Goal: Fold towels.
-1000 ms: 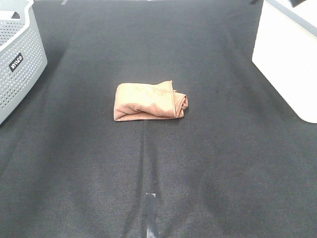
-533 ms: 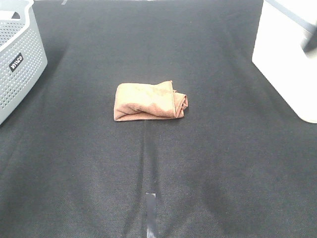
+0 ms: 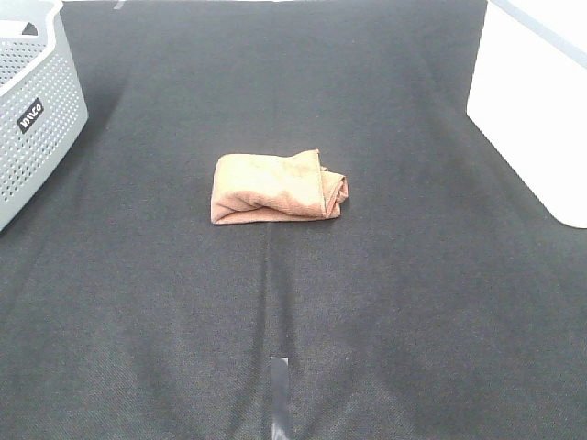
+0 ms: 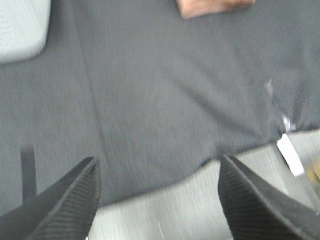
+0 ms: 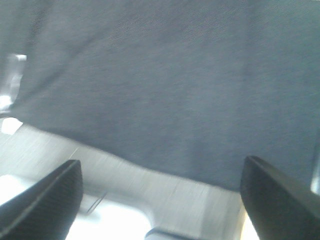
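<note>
The reddish-brown towel lies folded into a small thick bundle in the middle of the black table cover, its right end rolled and bunched. A corner of it shows in the left wrist view. No arm shows in the high view. My left gripper is open and empty, hanging over the cover's front edge, far from the towel. My right gripper is open and empty over the cover's edge and a pale surface; the towel is out of its view.
A grey perforated basket stands at the back left, also seen in the left wrist view. A white bin stands at the back right. A grey tape strip marks the cover's front middle.
A dark shape at the top right over the white bin, seen in both earlier frames, has left the high view. The towel has not moved.
</note>
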Controlling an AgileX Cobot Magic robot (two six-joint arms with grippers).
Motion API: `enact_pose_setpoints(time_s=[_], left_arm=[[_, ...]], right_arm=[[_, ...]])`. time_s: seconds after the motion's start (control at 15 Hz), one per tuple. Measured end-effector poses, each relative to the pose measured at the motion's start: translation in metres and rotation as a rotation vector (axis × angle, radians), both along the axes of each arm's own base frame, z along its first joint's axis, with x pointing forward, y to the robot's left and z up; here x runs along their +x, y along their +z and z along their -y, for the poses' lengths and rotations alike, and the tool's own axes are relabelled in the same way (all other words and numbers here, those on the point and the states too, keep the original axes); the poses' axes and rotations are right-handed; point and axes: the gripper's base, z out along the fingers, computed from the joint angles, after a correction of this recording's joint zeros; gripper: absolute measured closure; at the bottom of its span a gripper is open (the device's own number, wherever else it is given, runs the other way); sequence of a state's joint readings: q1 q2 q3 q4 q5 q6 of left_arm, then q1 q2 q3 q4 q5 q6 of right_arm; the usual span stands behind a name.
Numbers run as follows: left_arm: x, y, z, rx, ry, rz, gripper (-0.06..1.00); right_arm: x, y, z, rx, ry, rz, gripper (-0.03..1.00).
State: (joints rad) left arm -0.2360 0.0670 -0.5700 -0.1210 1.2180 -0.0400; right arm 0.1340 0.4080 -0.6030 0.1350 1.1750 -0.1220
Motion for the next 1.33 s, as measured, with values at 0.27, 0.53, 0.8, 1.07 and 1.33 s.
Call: enact_pose_setpoints(time_s=[0.27, 0.53, 0.8, 1.07, 1.33], left_arm=[[-0.006, -0.004, 0.0, 0.04, -0.064, 0.13, 0.3], [0.003, -0.007, 0.002, 0.048, -0.068, 0.193, 0.3], [0.003, -0.007, 0.002, 0.048, -0.067, 0.197, 0.3], [0.004, -0.007, 0.002, 0.05, -0.047, 0.195, 0.3], [0.006, -0.007, 0.003, 0.07, 0.141, 0.19, 0.3]], right_arm=[[-0.034, -0.009, 0.008, 0.007, -0.02, 0.27, 0.16], [-0.038, -0.015, 0.008, 0.016, -0.023, 0.325, 0.16], [-0.038, -0.015, 0.008, 0.016, -0.023, 0.325, 0.16], [-0.038, -0.015, 0.008, 0.016, -0.023, 0.325, 0.16], [-0.038, -0.015, 0.008, 0.008, -0.086, 0.327, 0.16]])
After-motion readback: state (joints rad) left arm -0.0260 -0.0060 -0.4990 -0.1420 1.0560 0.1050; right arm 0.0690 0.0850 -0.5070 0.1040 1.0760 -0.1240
